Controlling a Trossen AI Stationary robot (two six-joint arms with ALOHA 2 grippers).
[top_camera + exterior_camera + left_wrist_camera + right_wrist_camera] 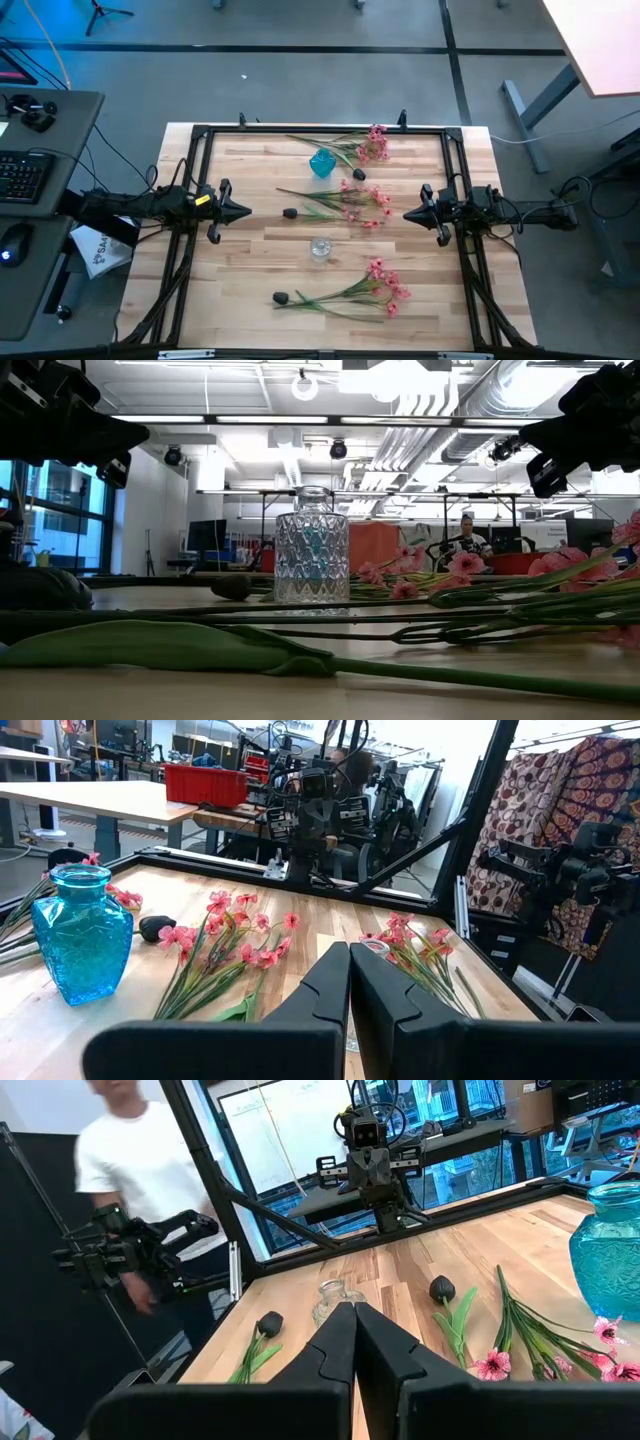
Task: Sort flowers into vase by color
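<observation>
High view: my left pincer (243,211) and right pincer (408,214) hang closed and empty at opposite table (250,270) edges. Between them lie pink flowers (355,203), a blue vase (322,163) and a clear vase (320,248).

Low view: clear vase upright, stems lying flat.

Wrist views: fingers pressed together.

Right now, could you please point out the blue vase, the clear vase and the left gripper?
blue vase (322,163), high view, on its body.
clear vase (311,557), low view, on its patterned body.
left gripper (246,211), high view, at its shut fingertips.
</observation>
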